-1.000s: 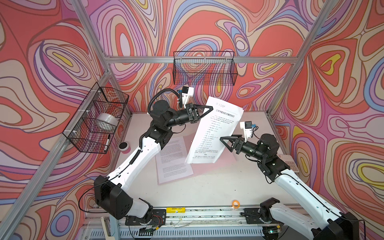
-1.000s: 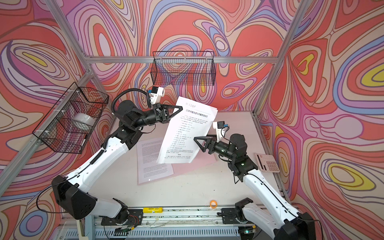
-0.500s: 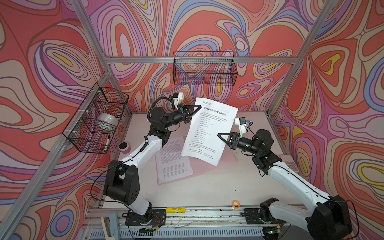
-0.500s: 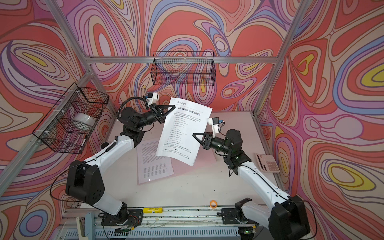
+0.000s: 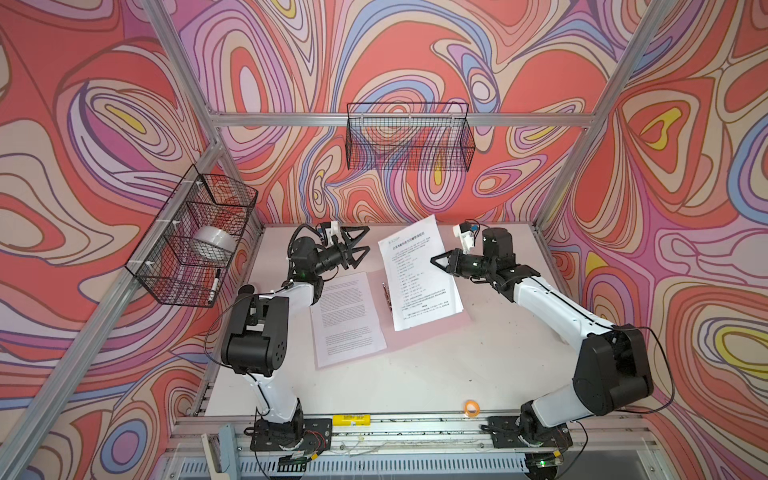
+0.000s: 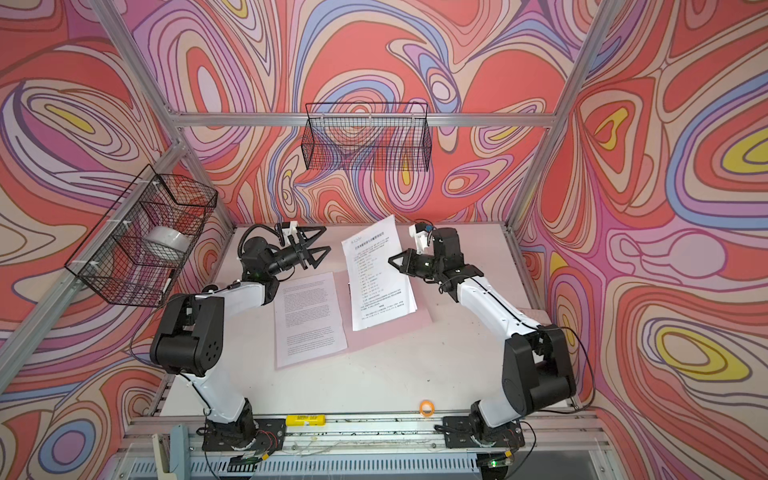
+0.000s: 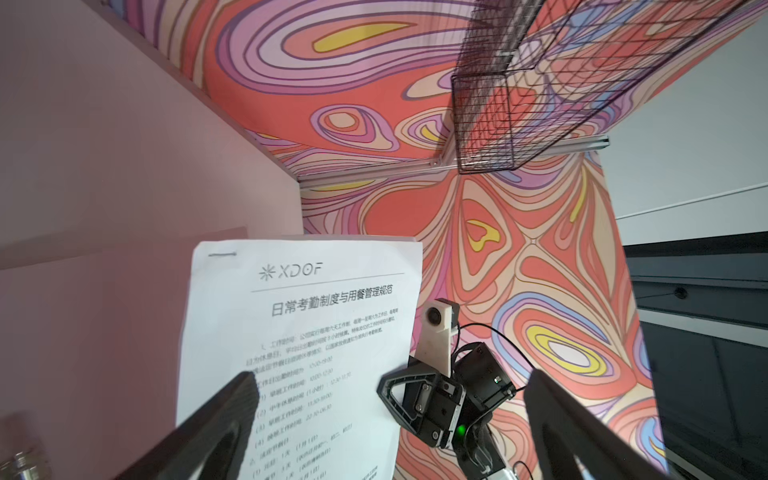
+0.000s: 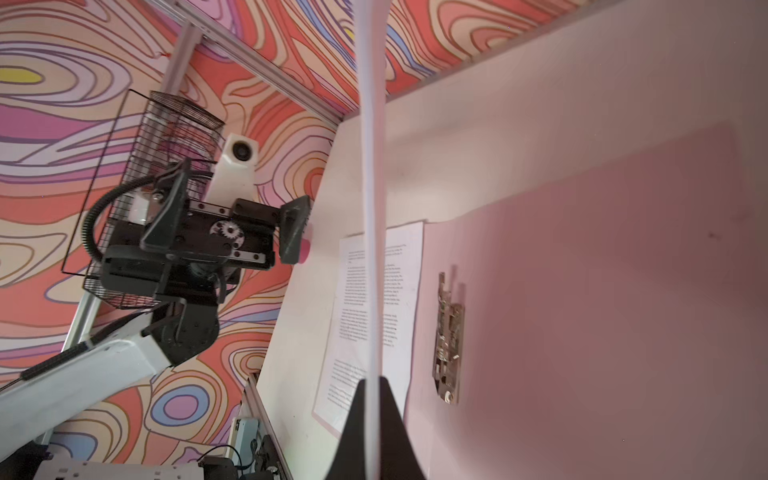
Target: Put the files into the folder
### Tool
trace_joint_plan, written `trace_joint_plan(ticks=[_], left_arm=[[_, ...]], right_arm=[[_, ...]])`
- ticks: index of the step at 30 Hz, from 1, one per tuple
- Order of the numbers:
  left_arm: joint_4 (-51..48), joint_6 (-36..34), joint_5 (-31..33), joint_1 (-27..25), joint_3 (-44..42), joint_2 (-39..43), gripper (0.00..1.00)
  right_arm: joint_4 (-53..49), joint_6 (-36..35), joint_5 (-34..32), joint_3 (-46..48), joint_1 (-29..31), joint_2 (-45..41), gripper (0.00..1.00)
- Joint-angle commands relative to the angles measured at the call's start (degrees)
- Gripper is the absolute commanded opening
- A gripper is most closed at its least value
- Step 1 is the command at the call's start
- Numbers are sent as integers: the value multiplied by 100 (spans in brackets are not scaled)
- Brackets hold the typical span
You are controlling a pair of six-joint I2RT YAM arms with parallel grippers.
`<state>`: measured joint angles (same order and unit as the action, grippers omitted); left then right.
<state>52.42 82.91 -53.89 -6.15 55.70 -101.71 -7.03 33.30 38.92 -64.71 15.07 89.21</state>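
1. State: left fingers point(image 7: 232, 399) are spread wide, empty; right fingers point(image 8: 353, 432) are pinched on the headed sheet point(image 5: 417, 274).
2. The sheet is held tilted over the open folder point(image 5: 432, 332), right half, beside the clip point(image 5: 387, 295).
3. It should be lowered flat, kept off the clip, then released.

raised sheet point(image 5: 417, 270) bars passage across folder point(image 5: 409, 333); near table point(image 5: 415, 382) open.

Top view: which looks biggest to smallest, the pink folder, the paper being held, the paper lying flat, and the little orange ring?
1. Pink folder, lying open.
2. Held paper and flat paper: alike; the held one is raised nearer the camera, so no ranking.
3. Orange ring.
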Motion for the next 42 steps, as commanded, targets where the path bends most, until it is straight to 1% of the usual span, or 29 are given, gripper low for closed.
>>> trace_joint_plan(ticks=[1, 3, 5, 7, 9, 12, 16, 20, 22, 27, 29, 33, 35, 39, 42], left_arm=[[-1980, -1869, 166, 0, -127, 550, 100], [-3322, -2814, 595, 0, -120, 879, 100], [-4886, -3786, 1244, 0, 54, 1210, 100], [-5712, -4311, 1741, 15, 90, 1439, 100], [-6184, -4571, 2106, 39, -10, 1617, 100], [-6126, -4583, 2030, 155, -345, 1776, 100], [-6335, -4752, 2151, 215, -537, 1822, 100], [-6582, -4884, 2411, 229, -782, 1935, 100], [-6858, -4946, 2670, 229, -827, 2028, 100], [-7076, -5002, 2979, 231, -947, 2394, 100], [-7132, -5032, 2985, 229, -898, 2390, 100], [-7045, -5022, 2857, 237, -881, 2275, 100], [-7014, -5006, 2799, 237, -886, 2229, 100], [-6992, -4999, 2738, 244, -903, 2239, 100], [-6983, -4991, 2721, 255, -897, 2278, 100]], right_arm=[[-154, -182, 487, -189, -221, 282, 0], [-108, -207, 700, -209, -340, 526, 0], [-75, -285, 844, -264, -443, 761, 0], [-62, -366, 949, -325, -526, 954, 0], [-68, -418, 1057, -399, -600, 1121, 0], [-5, -454, 1167, -481, -634, 1200, 0], [-385, -662, 1324, -811, -675, 1675, 0], [-175, -363, 1620, -1052, -771, 2039, 0], [-97, -68, 1838, -1239, -769, 2231, 0], [902, 1095, 2388, -1129, -781, 2346, 0], [1337, 1541, 2479, -1083, -785, 2344, 0], [1177, 1715, 2585, -1233, -790, 2510, 0], [1462, 2013, 2605, -1162, -790, 2575, 0], [2791, 3077, 2787, -821, -781, 2691, 0], [2978, 3285, 2797, -768, -783, 2758, 0]])
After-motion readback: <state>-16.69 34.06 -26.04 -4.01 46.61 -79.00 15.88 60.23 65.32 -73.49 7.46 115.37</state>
